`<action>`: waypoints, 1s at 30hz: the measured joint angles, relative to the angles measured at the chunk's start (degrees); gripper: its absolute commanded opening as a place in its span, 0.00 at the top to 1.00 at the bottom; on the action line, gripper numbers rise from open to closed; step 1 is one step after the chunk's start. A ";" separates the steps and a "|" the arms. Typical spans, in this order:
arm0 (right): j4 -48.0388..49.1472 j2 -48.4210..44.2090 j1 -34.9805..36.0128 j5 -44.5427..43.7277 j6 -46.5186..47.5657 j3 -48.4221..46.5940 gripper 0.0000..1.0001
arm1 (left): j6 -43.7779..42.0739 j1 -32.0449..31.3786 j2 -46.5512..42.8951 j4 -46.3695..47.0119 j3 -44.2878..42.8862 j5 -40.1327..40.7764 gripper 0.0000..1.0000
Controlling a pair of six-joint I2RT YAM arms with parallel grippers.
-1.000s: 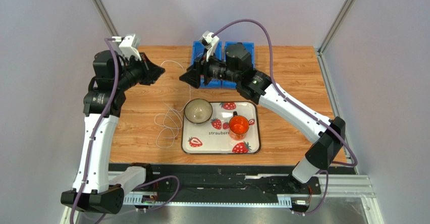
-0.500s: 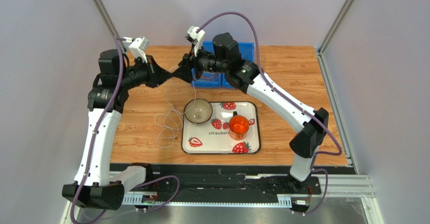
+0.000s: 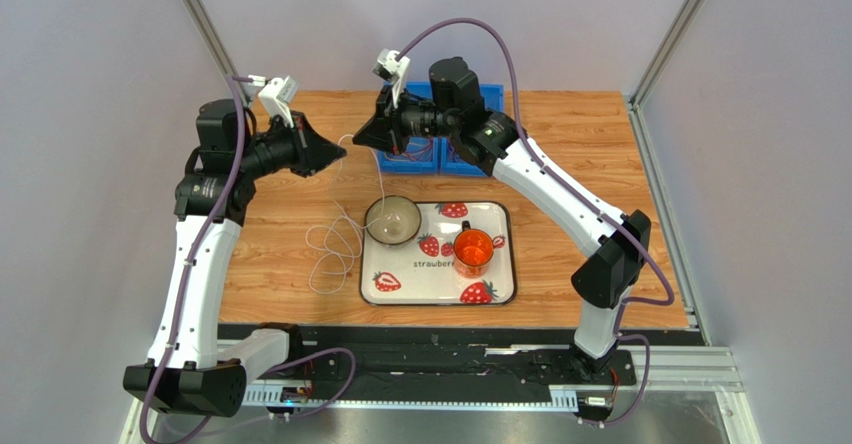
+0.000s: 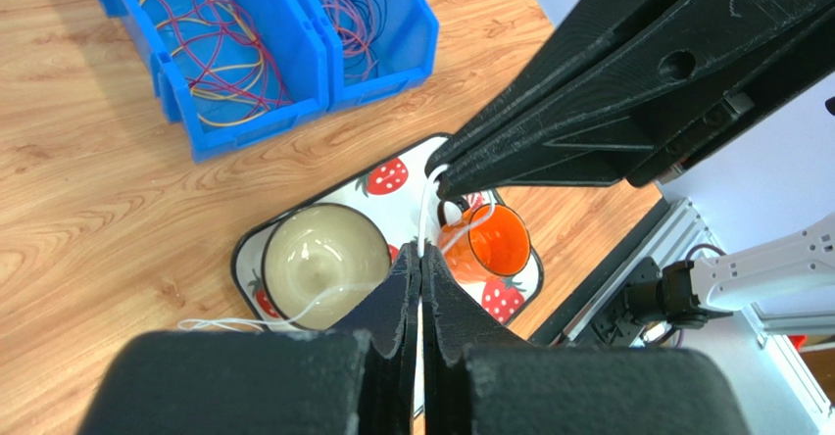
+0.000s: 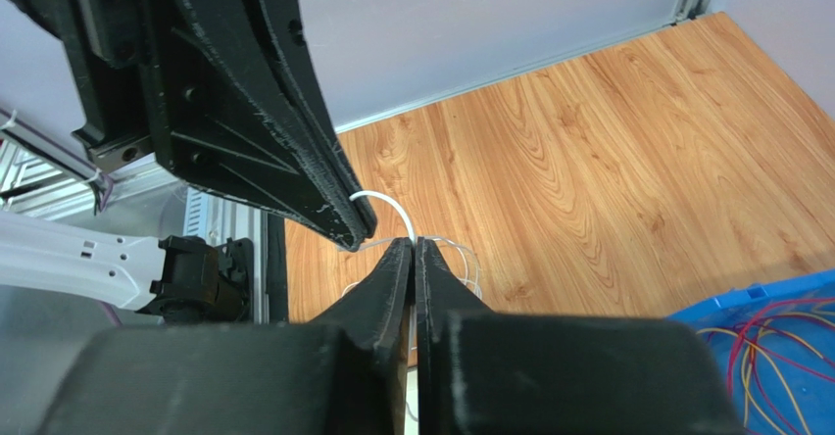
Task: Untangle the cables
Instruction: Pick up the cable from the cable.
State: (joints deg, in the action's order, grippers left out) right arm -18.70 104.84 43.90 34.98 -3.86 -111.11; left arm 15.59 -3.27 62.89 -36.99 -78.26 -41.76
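A thin white cable (image 3: 330, 249) lies in loose loops on the wooden table left of the tray, and one strand rises to both grippers. My left gripper (image 3: 343, 147) is shut on the white cable (image 4: 423, 210) in the air above the bowl. My right gripper (image 3: 356, 144) faces it tip to tip and is shut on the same cable (image 5: 387, 203), with a short arc of it between the two grippers. In the left wrist view, more cables, red, orange and dark (image 4: 225, 53), lie coiled in two blue bins (image 4: 245, 131).
A strawberry-print tray (image 3: 500, 269) in the middle of the table holds a beige bowl (image 3: 392, 220) and an orange cup (image 3: 473, 248). The blue bins (image 3: 420, 162) stand at the table's far edge, partly hidden behind my right arm. Grey walls enclose the table.
Both arms swung inward and their tips met above the table. The right gripper, open before, has shut on the white cable beside the left gripper.
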 measured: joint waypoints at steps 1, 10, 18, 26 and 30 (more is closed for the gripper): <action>0.09 -0.02 0.02 0.55 -0.31 0.04 1.00 | 0.00 0.00 0.00 0.00 0.00 0.00 1.00; 1.53 -0.02 0.02 2.84 -2.84 0.39 1.00 | 0.26 0.00 -0.07 0.24 0.52 1.14 0.54; 3.34 -0.13 0.07 0.28 -5.75 -6.23 1.00 | 3.13 0.00 -4.59 1.29 7.65 10.97 0.40; 8.26 -0.96 0.07 -5.27 -7.69 -17.05 1.00 | 8.35 0.00 -12.04 3.76 19.02 19.04 0.40; 9.31 -1.03 0.04 -8.11 -7.23 -21.90 1.00 | 9.60 0.00 -12.39 3.23 21.14 21.35 0.40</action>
State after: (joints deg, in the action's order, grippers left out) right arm -9.39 103.81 43.94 26.87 -11.09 -133.01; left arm 25.19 -3.27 50.50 -33.76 -57.12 -20.40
